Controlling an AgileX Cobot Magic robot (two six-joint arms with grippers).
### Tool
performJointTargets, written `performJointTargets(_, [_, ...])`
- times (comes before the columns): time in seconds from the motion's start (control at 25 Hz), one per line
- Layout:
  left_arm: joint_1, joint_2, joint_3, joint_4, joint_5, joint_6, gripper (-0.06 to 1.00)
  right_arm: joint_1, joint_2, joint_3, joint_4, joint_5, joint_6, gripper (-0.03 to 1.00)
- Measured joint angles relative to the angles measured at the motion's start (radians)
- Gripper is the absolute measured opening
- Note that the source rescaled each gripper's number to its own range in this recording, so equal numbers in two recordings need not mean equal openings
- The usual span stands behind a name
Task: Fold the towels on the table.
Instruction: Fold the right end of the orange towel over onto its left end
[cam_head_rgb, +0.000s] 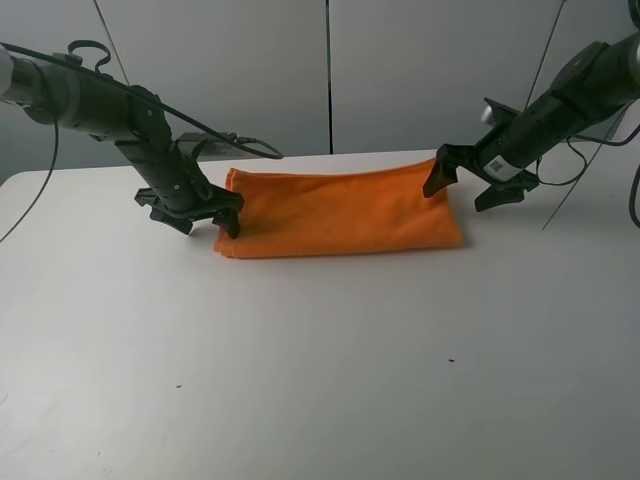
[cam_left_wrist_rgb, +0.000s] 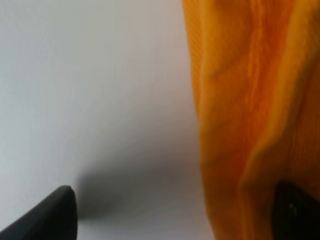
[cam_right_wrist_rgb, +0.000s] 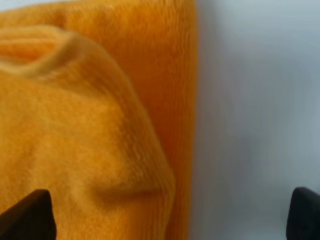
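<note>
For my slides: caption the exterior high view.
Left gripper and right gripper, both open, at opposite ends of the orange towel on the table.

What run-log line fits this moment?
bright orange terry-cloth towel on white table | left gripper open astride its left end | right gripper open astride its right end

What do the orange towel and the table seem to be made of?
The towel looks like terry or microfibre cloth: fuzzy matte pile, soft rounded folds. The table looks like smooth matte white laminate or painted board: even, no grain; which one I cannot tell.
</note>
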Motion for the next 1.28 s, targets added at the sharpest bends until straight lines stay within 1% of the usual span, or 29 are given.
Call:
performJointTargets(0.28, [0.0,0.0,0.0,0.011,-0.011,0.0,0.99,0.018,0.007,-0.005,0.001,0.01,0.019,1.0])
performJointTargets(0.4, [0.0,0.0,0.0,0.011,-0.015,0.0,0.99,0.056,0.01,-0.006,-0.003,-0.001,0.037,1.0])
performJointTargets(0.6, [0.0,0.0,0.0,0.011,-0.015,0.0,0.99,0.136,0.019,-0.011,-0.021,-0.049,0.105,1.0])
performJointTargets(0.68, [0.0,0.0,0.0,0.011,-0.015,0.0,0.99,0.15,0.019,-0.011,-0.028,-0.062,0.124,1.0])
performJointTargets(1.12, [0.0,0.0,0.0,0.011,-0.015,0.0,0.99,0.153,0.023,-0.014,-0.024,-0.062,0.151,1.0])
performJointTargets(1.16, [0.0,0.0,0.0,0.011,-0.015,0.0,0.99,0.153,0.023,-0.014,-0.024,-0.062,0.151,0.98])
performJointTargets(1.2, [0.0,0.0,0.0,0.011,-0.015,0.0,0.99,0.153,0.023,-0.014,-0.028,-0.062,0.151,0.92])
performJointTargets(1.28, [0.0,0.0,0.0,0.011,-0.015,0.0,0.99,0.153,0.027,-0.014,-0.046,-0.057,0.155,0.69])
